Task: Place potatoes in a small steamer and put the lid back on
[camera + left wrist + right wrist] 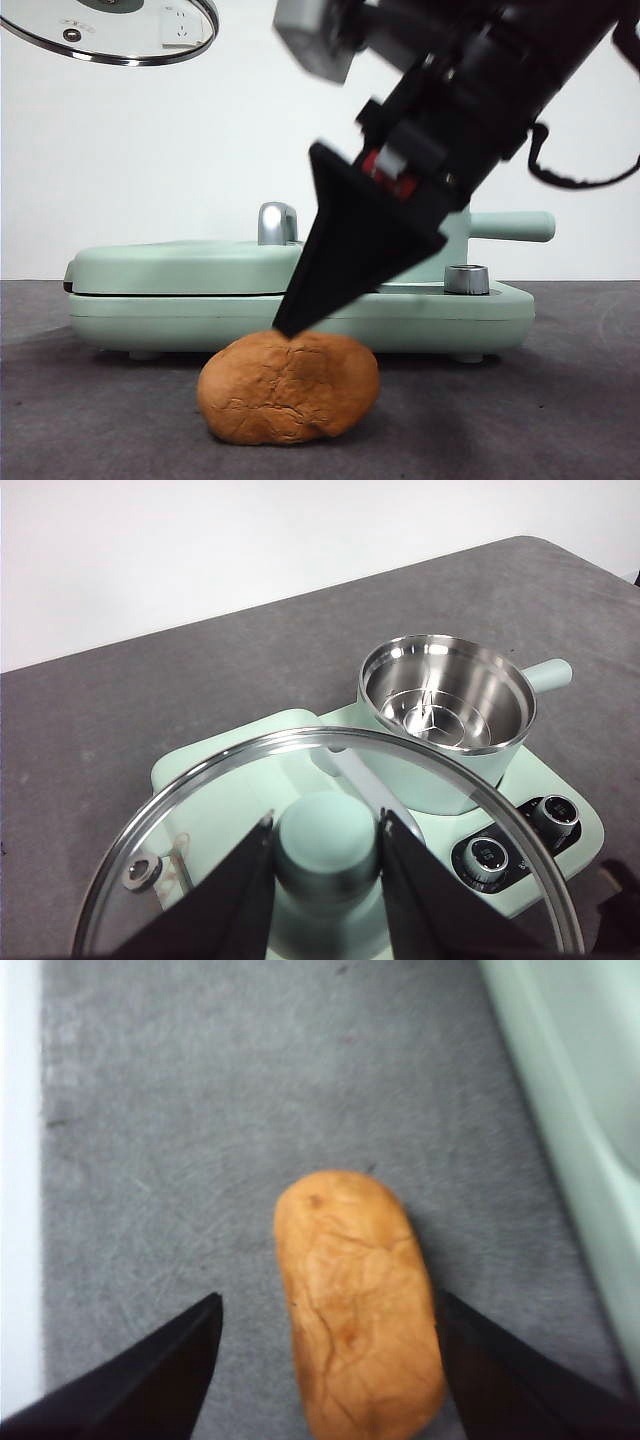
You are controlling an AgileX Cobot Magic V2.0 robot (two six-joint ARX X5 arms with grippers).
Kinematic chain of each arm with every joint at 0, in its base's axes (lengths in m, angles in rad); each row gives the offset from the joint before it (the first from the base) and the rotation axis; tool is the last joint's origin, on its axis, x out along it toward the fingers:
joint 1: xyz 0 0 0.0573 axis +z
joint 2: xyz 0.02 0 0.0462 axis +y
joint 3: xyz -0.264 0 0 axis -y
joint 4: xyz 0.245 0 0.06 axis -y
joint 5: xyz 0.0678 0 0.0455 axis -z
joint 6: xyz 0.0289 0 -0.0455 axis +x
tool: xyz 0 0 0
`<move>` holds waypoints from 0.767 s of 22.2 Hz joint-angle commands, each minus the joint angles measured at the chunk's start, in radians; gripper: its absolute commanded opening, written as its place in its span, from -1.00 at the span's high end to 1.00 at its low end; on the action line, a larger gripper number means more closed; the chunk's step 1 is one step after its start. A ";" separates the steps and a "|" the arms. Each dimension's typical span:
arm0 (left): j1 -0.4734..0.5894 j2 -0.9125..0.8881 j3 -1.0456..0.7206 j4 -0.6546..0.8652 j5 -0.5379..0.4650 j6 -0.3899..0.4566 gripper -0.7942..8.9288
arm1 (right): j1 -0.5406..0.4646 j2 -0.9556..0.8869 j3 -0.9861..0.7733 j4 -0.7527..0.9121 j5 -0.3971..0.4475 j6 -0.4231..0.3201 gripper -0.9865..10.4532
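Orange-brown, cracked oval potato [288, 388]

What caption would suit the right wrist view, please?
Open right hand straddles the potato lying on the grey table, not yet gripping it.

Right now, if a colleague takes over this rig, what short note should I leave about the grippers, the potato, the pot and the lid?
Left gripper: shut on the lid knob, holding it in the air above the cooker.
Right gripper: open, lowered over the potato, one jaw on each side, not gripping yet.
Potato: lies on the table in front of the cooker.
Pot: open and empty.
Done: lid taken off.
Left: grasp potato, put it in the pot, put the lid back.
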 commanded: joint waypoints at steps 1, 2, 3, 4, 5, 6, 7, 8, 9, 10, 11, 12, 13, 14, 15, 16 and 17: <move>-0.002 -0.002 0.016 0.030 -0.002 0.004 0.81 | 0.017 0.042 0.016 0.024 0.004 0.022 0.23; -0.001 -0.002 0.016 0.029 -0.002 0.005 0.81 | 0.018 0.051 0.016 0.034 0.006 0.032 0.23; 0.000 -0.002 0.016 0.029 -0.002 0.006 0.81 | 0.018 0.058 0.016 0.040 0.006 0.043 0.23; 0.002 -0.002 0.016 0.029 -0.002 0.007 0.81 | 0.018 0.066 0.016 0.048 0.006 0.056 0.24; 0.003 -0.002 0.016 0.029 -0.002 0.007 0.81 | 0.018 0.069 0.016 0.048 0.006 0.064 0.24; 0.004 -0.002 0.016 0.029 -0.002 0.007 0.81 | 0.019 0.072 0.016 0.050 0.006 0.075 0.24; 0.004 -0.002 0.016 0.029 -0.002 0.007 0.81 | 0.020 0.072 0.016 0.049 0.005 0.084 0.24; 0.004 -0.002 0.016 0.029 -0.002 0.007 0.81 | 0.024 0.072 0.016 0.049 0.006 0.085 0.24; 0.004 -0.002 0.016 0.029 -0.002 0.008 0.81 | 0.025 0.072 0.016 0.049 0.006 0.085 0.24; 0.004 -0.002 0.016 0.029 -0.002 0.007 0.81 | 0.025 0.072 0.016 0.049 0.008 0.084 0.24; 0.004 -0.002 0.016 0.029 -0.002 0.007 0.81 | 0.025 0.072 0.016 0.051 0.029 0.078 0.24; 0.004 -0.002 0.016 0.029 -0.002 0.007 0.81 | 0.026 0.072 0.016 0.060 0.057 0.073 0.24; 0.004 -0.002 0.016 0.029 -0.002 0.007 0.81 | 0.026 0.072 0.016 0.069 0.071 0.072 0.23; 0.004 -0.002 0.016 0.029 -0.002 0.007 0.81 | 0.024 0.072 0.016 0.080 0.074 0.069 0.23; 0.004 -0.002 0.016 0.028 -0.002 0.007 0.81 | 0.024 0.072 0.016 0.081 0.074 0.061 0.23; 0.004 -0.002 0.016 0.027 -0.002 0.007 0.81 | 0.025 0.072 0.016 0.078 0.074 0.055 0.23; 0.004 -0.002 0.016 0.026 -0.002 0.007 0.81 | 0.025 0.072 0.016 0.068 0.072 0.055 0.23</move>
